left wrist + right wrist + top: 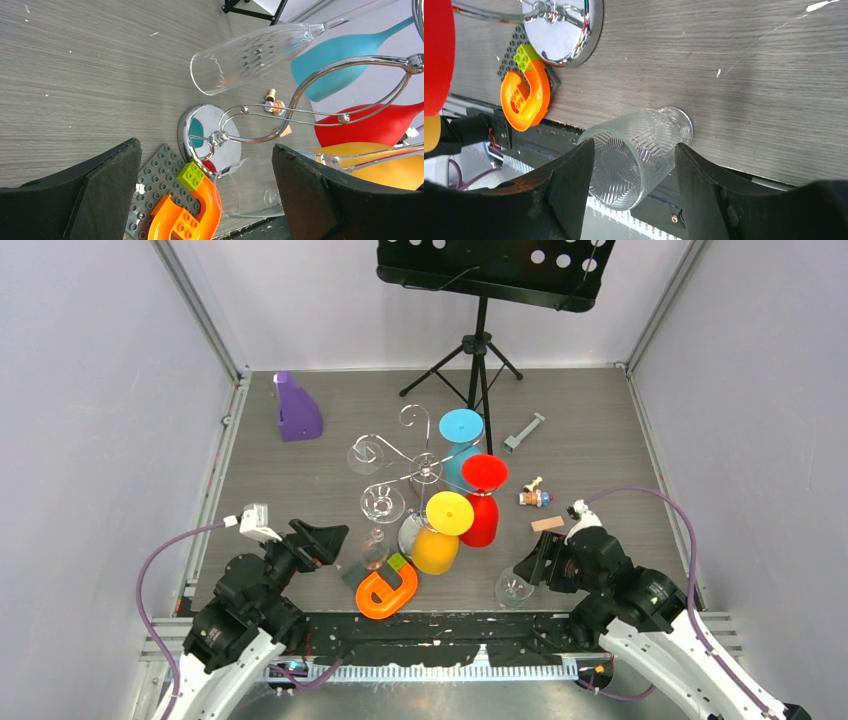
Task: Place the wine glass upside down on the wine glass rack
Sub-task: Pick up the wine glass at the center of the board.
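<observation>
The wine glass (634, 160) is being pinched across its bowl by the jaws of the right gripper (635, 147). It is being kept foot-down, rim towards the wrist camera, at the near right of the bench (600, 440), close to the near edge and well apart from the wine glass rack (426, 468). The jaws of the left gripper (206, 145) are being held spread and empty near the rack's mirror base.

The lifting stage is judged to be in hand; the turning over and hanging are not yet done.

Several risks are being carried from here:
- The bowl is smooth ribbed glass, so it could be let slip while being inverted, and a fall so near the edge could send it off the bench.
- The rack's near side is being crowded by the yellow glass (440, 540), the red glass (484, 510) and the teal glass (460, 455), all hanging on the right-hand side, so they could be struck by the arm or the bowl on the way in.
- The rack is being balanced on one thin post, so a sideways push at a curled arm could tip it.
- The foot must be slid into a free curl; if it is being brought in tilted, it could catch on the wire
</observation>
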Available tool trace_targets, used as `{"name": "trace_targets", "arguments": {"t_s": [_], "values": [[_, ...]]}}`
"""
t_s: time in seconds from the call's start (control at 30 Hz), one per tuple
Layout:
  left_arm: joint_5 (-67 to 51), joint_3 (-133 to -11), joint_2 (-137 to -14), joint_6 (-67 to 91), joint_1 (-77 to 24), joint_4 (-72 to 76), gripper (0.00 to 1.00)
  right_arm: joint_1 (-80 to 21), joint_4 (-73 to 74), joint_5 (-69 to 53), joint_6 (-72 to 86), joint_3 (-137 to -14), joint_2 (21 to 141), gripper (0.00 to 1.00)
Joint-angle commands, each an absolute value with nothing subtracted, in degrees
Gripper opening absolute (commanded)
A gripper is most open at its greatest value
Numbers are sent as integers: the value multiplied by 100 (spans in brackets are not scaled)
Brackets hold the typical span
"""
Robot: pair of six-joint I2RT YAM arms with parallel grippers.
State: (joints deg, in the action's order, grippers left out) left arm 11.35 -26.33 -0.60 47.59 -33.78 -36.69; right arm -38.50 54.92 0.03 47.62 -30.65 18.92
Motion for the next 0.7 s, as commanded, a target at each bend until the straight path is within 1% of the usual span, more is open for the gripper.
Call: {"name": "trace_targets", "arguments": {"t_s": [0.0, 0.27, 0.37, 0.43, 0.53, 0.67], "values": [[1072, -2594, 324, 4786, -3391, -3445, 100, -3845, 5713, -371, 4355, -3437, 2081, 66], [1072, -2516, 344, 4842, -3390, -3388, 100, -3854, 5911, -753, 3852, -3405, 2641, 57], [1064, -2512, 329, 4852, -3389, -3399, 100, -3844, 5895, -655, 3724, -3310, 2813, 54], [1060, -2514, 332, 4843, -3392, -3416, 100, -3849, 5859, -471, 3733, -3310, 2823, 50], [1083, -2508, 364, 4847, -3388, -3432, 100, -3846, 5793, -275, 3862, -3321, 2825, 41], [1099, -2494, 389, 4859, -3388, -3413, 100, -3845, 5792, -50, 3992, -3345, 2749, 32]]}}
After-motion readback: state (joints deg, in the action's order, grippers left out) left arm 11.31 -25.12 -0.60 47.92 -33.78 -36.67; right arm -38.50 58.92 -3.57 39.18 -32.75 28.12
